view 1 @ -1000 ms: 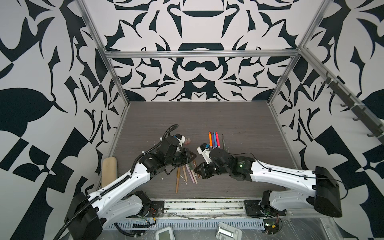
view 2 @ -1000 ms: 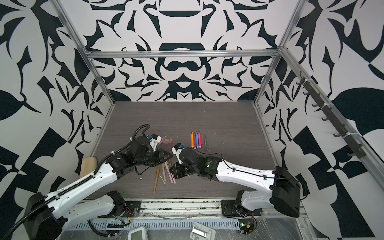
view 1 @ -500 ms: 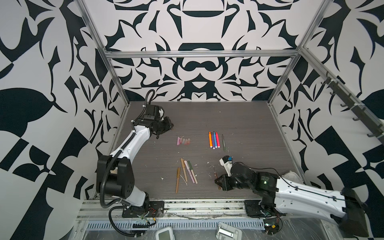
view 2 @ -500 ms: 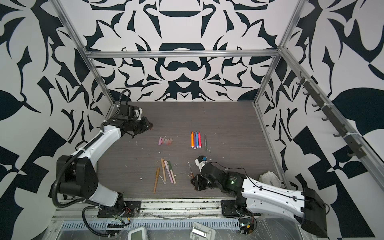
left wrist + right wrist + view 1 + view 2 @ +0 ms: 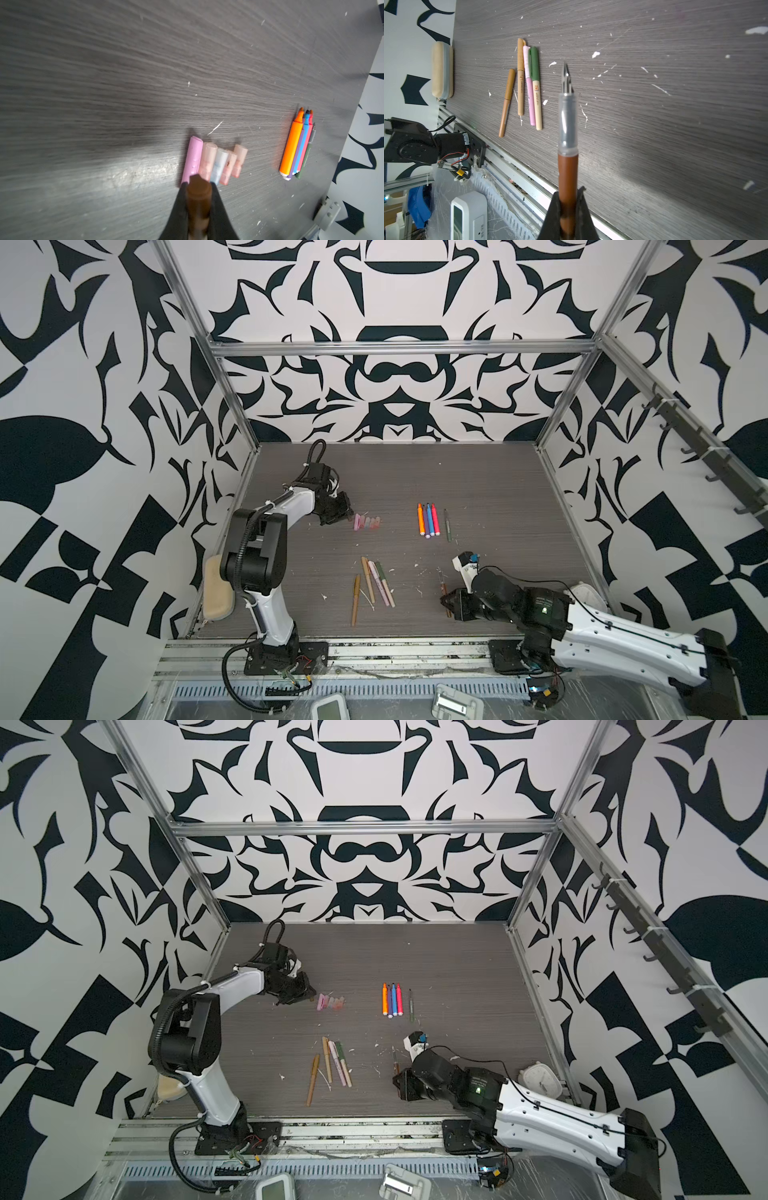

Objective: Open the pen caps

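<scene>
Left tool (image 5: 198, 187) nearer five caps (image 5: 216, 164), holding brown cap (image 5: 199, 199)

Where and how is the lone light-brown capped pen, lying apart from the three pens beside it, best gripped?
Probably mid-barrel, from straight above, jaws across its width: the light-brown pen lies flat with bare table along both long sides, so both ends stay free.

place: robot lab cell | cues: patterned walls (image 5: 395, 302), aluminium frame (image 5: 399, 349)
</scene>
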